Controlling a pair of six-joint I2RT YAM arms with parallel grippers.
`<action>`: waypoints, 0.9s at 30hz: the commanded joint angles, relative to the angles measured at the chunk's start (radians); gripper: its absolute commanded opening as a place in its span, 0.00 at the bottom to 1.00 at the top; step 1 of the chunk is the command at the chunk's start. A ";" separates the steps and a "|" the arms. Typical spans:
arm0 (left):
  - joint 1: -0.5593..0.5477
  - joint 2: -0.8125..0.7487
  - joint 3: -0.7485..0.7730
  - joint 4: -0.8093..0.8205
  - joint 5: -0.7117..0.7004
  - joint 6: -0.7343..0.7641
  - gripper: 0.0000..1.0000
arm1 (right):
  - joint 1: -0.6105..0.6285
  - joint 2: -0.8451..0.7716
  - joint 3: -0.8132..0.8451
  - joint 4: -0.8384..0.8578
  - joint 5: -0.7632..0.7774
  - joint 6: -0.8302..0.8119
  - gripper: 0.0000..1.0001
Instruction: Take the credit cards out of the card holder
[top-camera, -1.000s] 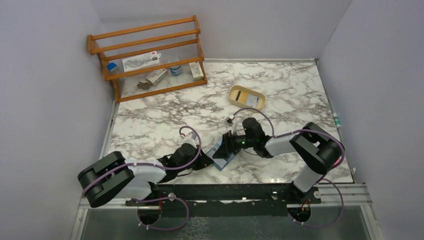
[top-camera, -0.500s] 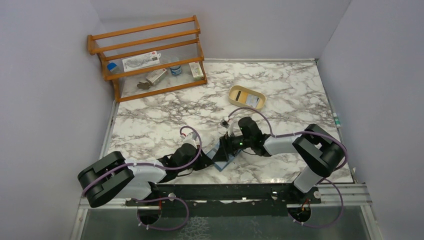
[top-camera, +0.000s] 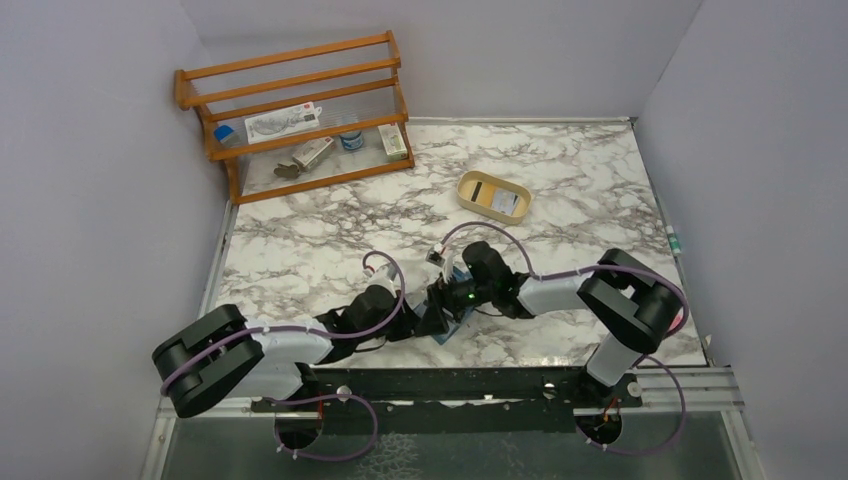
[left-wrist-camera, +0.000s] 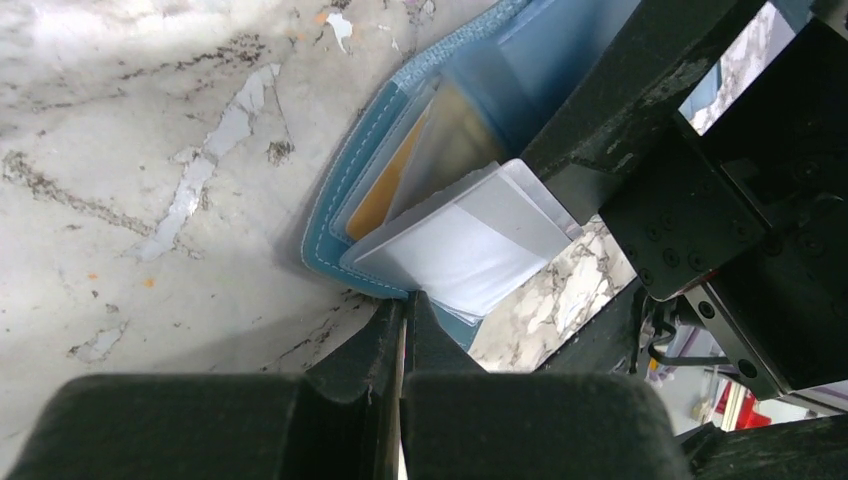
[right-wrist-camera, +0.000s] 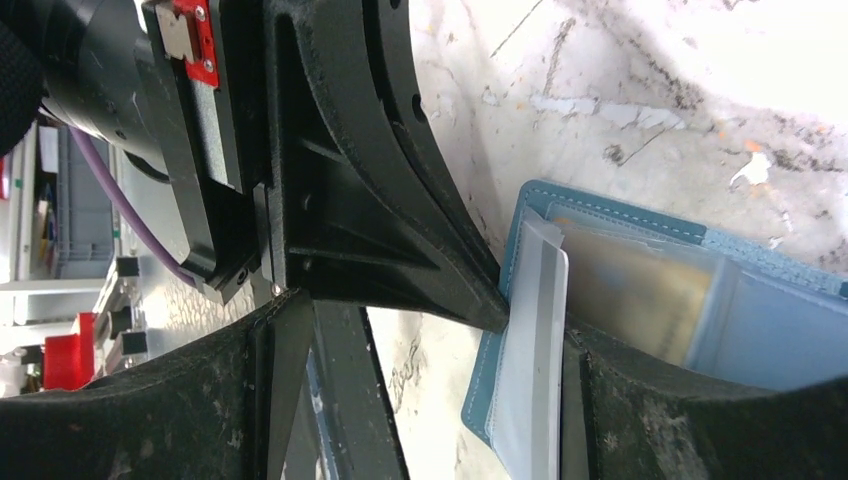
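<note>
Marble table (top-camera: 600, 180), wooden rack (top-camera: 300, 110) at far left. Left gripper (left-wrist-camera: 405, 320): jaws pinched together on the card holder (left-wrist-camera: 345, 190), apparently anchoring it, spread flat at near centre. Credit cards (left-wrist-camera: 460, 245): pale stack jutting from its pocket. Right gripper (top-camera: 441, 305): jaws apart astride that stack, one finger against it, seemingly placed for extraction. Tan tray (top-camera: 493, 194) beyond.

From above, the card holder (top-camera: 450, 330) is almost all hidden under the right gripper (top-camera: 440, 305), and the things on the wooden rack (top-camera: 290, 57) are too small to tell. In the left wrist view a black finger (left-wrist-camera: 610, 110) is right against the far end of the credit cards (left-wrist-camera: 460, 250). The right wrist view cuts them off at the bottom
</note>
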 joint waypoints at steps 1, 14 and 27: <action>0.017 -0.047 0.011 -0.007 -0.085 0.026 0.00 | 0.070 -0.052 -0.004 -0.259 -0.078 -0.020 0.78; 0.025 -0.162 0.017 -0.178 -0.141 0.063 0.00 | -0.069 -0.203 0.035 -0.408 -0.168 -0.083 0.78; 0.030 -0.170 0.008 -0.189 -0.143 0.061 0.00 | -0.116 -0.197 -0.021 -0.392 -0.136 -0.076 0.42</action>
